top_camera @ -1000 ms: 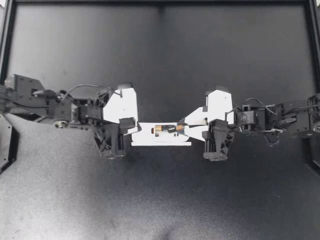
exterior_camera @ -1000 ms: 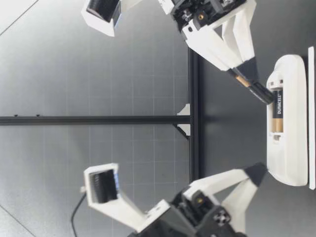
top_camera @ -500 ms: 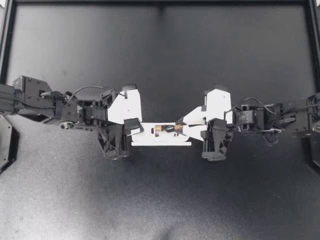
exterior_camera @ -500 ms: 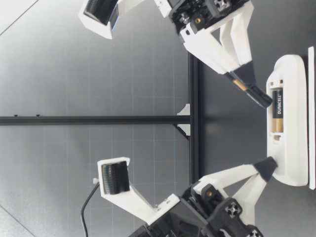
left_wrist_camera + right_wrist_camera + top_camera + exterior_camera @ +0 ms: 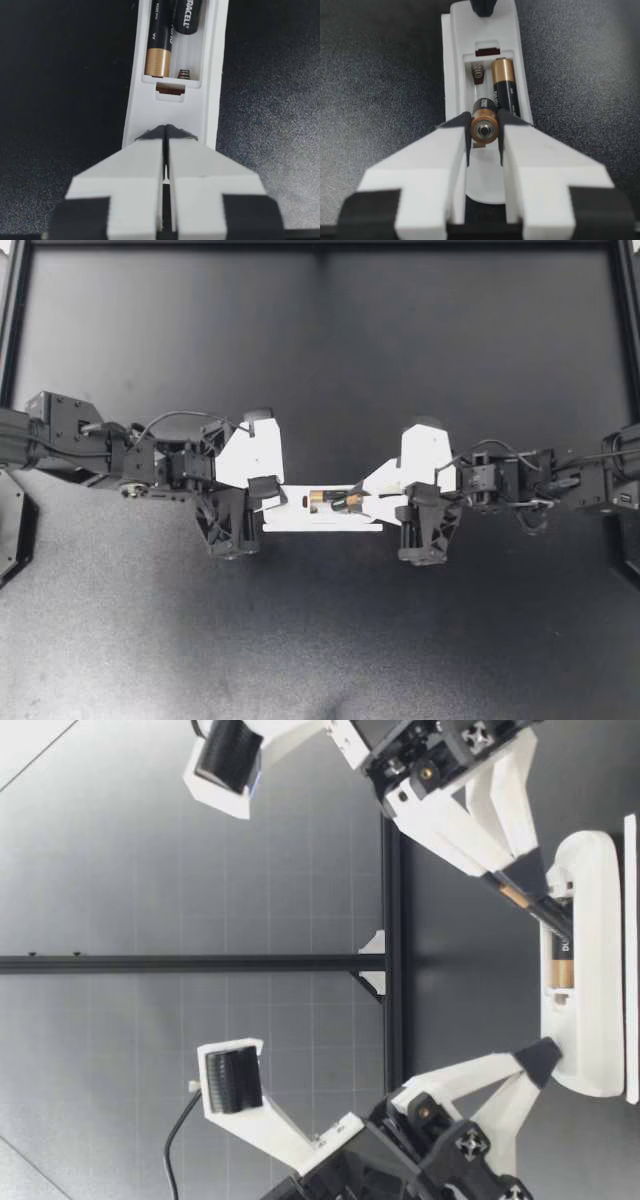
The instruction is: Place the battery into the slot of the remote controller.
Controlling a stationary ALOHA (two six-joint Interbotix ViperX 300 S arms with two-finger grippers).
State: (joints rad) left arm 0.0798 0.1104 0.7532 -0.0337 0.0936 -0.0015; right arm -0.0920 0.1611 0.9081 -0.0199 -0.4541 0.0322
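The white remote (image 5: 318,512) lies back-up in the middle of the table with its battery bay open. One battery (image 5: 506,92) is seated in the bay, next to an empty slot with a spring (image 5: 477,73). My right gripper (image 5: 360,502) is shut on a second battery (image 5: 485,126), which tilts down with its far end inside the empty slot (image 5: 540,912). My left gripper (image 5: 270,496) is shut, and its fingertips (image 5: 166,131) press on the remote's end just behind the bay.
A thin white strip (image 5: 322,528), perhaps the bay's lid, lies along the remote's near side. The dark mat (image 5: 320,640) spreads all around, bounded by a black frame (image 5: 320,246) at the back.
My right gripper has moved in and down, bringing the battery's tip from above the remote into the bay. My left gripper slid onto the remote's end earlier and now holds still.
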